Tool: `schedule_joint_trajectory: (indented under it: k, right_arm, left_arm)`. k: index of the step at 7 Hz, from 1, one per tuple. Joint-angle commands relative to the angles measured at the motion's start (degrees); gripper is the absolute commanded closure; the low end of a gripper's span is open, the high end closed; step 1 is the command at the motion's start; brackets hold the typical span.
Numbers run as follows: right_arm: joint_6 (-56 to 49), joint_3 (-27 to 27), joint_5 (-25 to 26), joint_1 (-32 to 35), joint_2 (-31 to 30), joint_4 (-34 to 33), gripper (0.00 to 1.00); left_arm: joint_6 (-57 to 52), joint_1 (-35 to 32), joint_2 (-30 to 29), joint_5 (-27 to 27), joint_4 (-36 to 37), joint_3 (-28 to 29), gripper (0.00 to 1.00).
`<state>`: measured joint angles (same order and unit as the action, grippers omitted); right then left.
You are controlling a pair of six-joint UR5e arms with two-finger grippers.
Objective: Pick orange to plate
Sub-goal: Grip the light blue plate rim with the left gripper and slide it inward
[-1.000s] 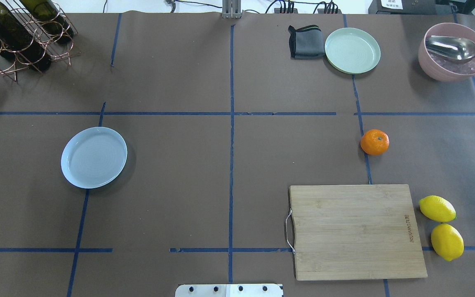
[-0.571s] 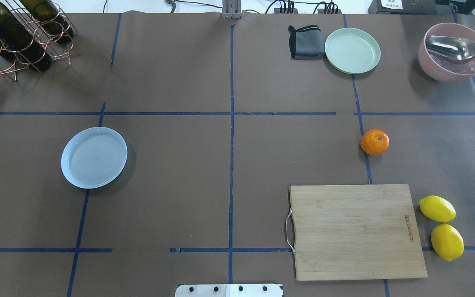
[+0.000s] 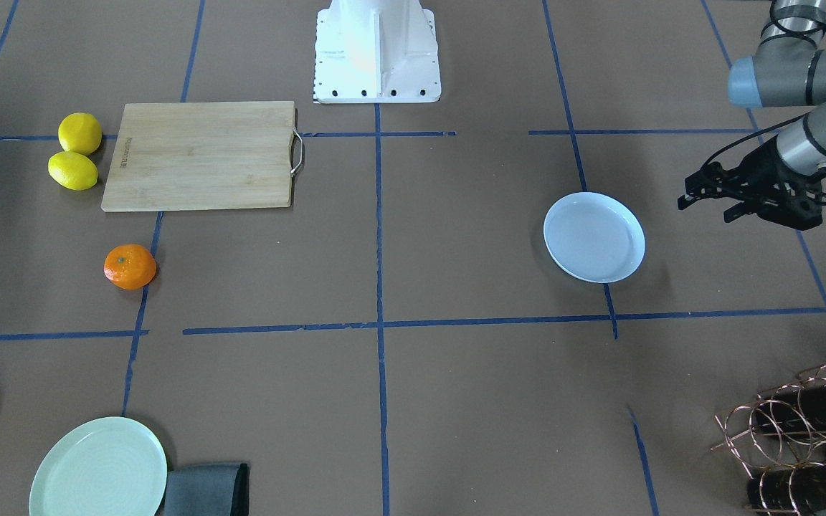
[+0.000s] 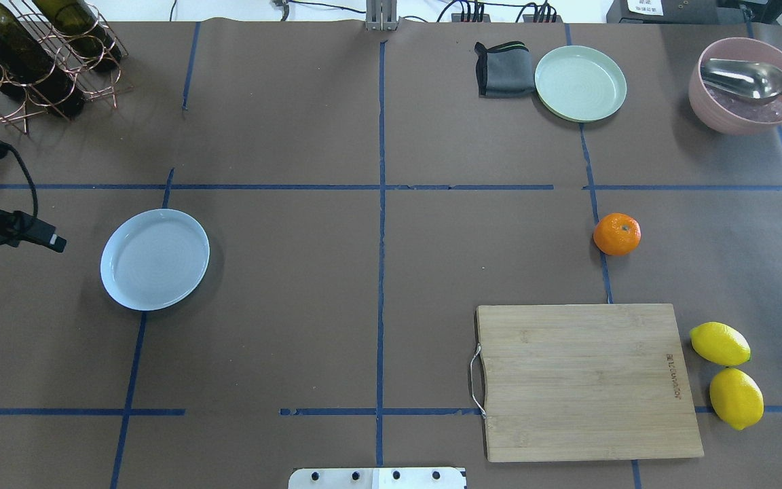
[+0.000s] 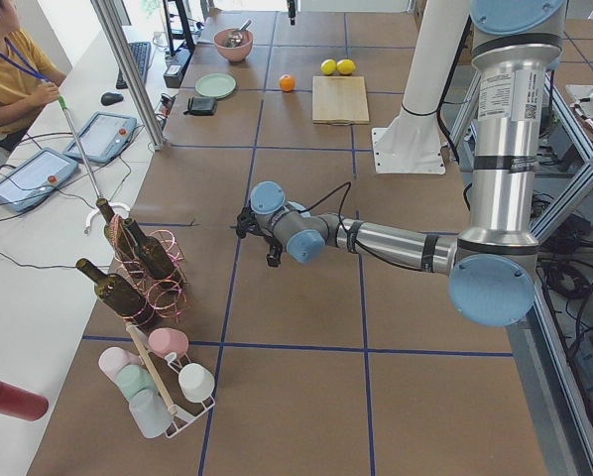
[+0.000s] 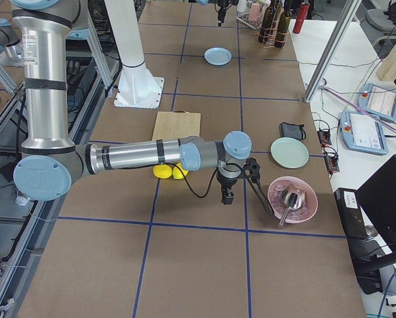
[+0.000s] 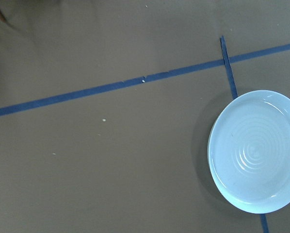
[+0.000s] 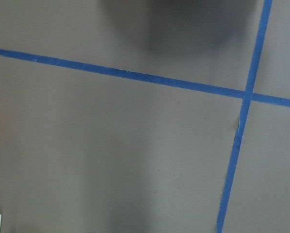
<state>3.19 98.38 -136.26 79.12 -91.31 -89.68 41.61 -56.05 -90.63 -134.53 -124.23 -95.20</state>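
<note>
The orange (image 4: 617, 234) rests on the brown table on my right side, just beyond the cutting board; the front view has the orange (image 3: 130, 266) at its left. The white-blue plate (image 4: 155, 259) lies empty on the left side, and the left wrist view holds the plate (image 7: 255, 150) at its right edge. My left gripper (image 3: 705, 209) hovers beside the plate on its outer side, open and empty, and reaches into the overhead view as the left gripper (image 4: 51, 239) at the left edge. My right gripper (image 6: 241, 195) hangs near the pink bowl, open and empty.
A bamboo cutting board (image 4: 584, 380) lies front right with two lemons (image 4: 720, 343) beside it. At the back right are a pale green plate (image 4: 580, 83), a grey cloth (image 4: 499, 68) and a pink bowl (image 4: 747, 85) with a spoon. A wine rack (image 4: 31, 54) stands back left.
My left gripper has come into the overhead view at the left edge, beside the plate. The orange and the plate have not moved.
</note>
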Motion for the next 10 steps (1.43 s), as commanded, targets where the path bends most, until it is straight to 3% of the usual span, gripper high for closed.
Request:
schedule_joint_trajectory:
  k: [1, 5, 6, 7, 8, 10]
  right_arm:
    - [-0.03, -0.03, 0.12, -0.11, -0.36, 0.03, 0.00]
    - [-0.64, -0.12, 0.12, -0.11, -0.80, 0.03, 0.00]
    - [-0.64, -0.12, 0.20, -0.11, -0.80, 0.03, 0.00]
    - [-0.64, -0.12, 0.12, -0.11, -0.80, 0.03, 0.00]
    - [-0.56, 0.05, 0.12, -0.81, -0.63, 0.12, 0.00]
    - [-0.03, 0.14, -0.06, -1.43, 0.25, 0.03, 0.00]
  left_arm:
    - [8.92, 6.29, -2.36, 4.54, -2.69, 1.24, 0.05]
    - [8.75, 7.36, -4.37, 4.54, -2.86, 5.02, 0.29]
    - [8.84, 7.44, -4.64, 4.54, -2.86, 5.46, 0.47]
    - [8.58, 7.44, -4.73, 4.45, -2.95, 5.46, 0.82]
    - [8.75, 7.44, -5.43, 4.37, -2.95, 5.46, 1.00]
    - [9.10, 7.36, -5.61, 3.84, -2.95, 2.50, 1.00]
